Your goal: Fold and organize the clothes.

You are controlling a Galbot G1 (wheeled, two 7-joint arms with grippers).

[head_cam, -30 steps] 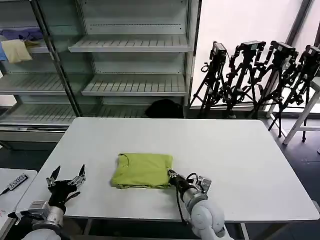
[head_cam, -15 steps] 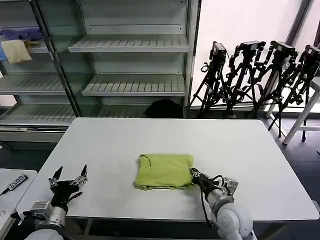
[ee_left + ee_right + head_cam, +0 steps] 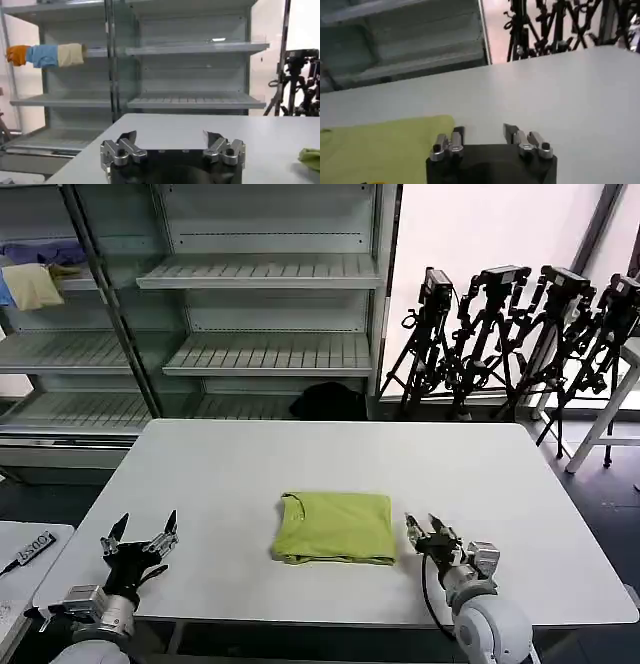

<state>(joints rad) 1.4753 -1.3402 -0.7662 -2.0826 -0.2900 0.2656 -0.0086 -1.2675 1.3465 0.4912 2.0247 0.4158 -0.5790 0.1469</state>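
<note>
Head view: T-shirt (image 3: 336, 527) lies folded into a neat rectangle mid-worktop (image 3: 480, 474), just to the left of my right end effector (image 3: 431, 530), not touching it. Right end effector sits low over the worktop with its jaws spread and empty; in the right wrist view the shirt's near edge (image 3: 380, 145) is just beside one fingertip (image 3: 458, 133). Left end effector (image 3: 140, 540) hangs off the near left corner, jaws wide, empty, well apart from the shirt; its wrist view catches a sliver of green at the far side (image 3: 311, 158).

My read: folding looks done, the step in hand is tidying and clearing. To do it well I'd lift the right end effector straight up before going sideways, so a fingertip doesn't snag the shirt's edge and pop the fold. If it needs squaring up, push with jaws nearly shut against the thick folded side, low and slow, so the layers don't slide apart.
</note>
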